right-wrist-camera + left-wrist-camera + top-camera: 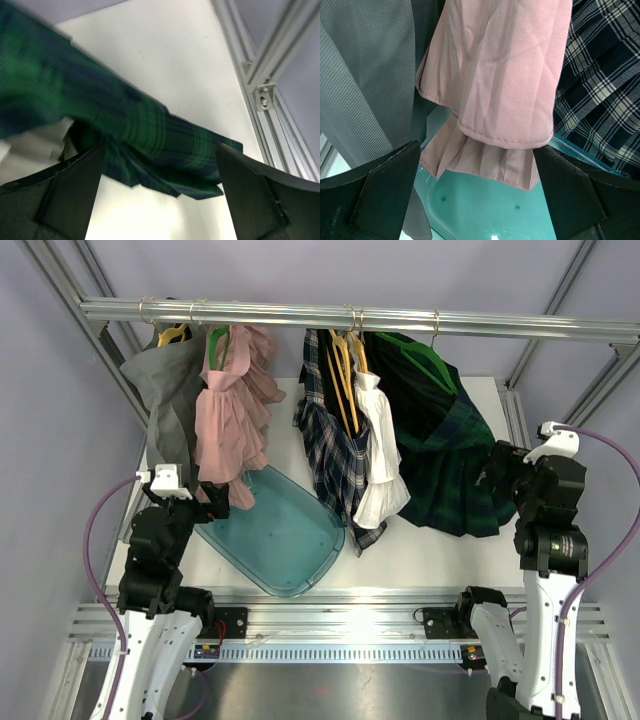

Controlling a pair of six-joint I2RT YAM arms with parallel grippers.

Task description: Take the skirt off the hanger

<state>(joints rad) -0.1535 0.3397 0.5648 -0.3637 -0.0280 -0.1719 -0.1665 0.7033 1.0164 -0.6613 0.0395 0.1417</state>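
Pink pleated fabric skirt (495, 85) hangs on silver metal rail (350, 315), hem just ahead of our left claw (476, 170), wide open, empty. Right claw (161, 165) gapes empty under green tartan skirt (100, 110). We should pinch hem deep, tug downward.

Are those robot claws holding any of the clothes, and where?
Nothing is held. The left tool is open facing the pink skirt at its hem, the right tool open facing the green plaid skirt.
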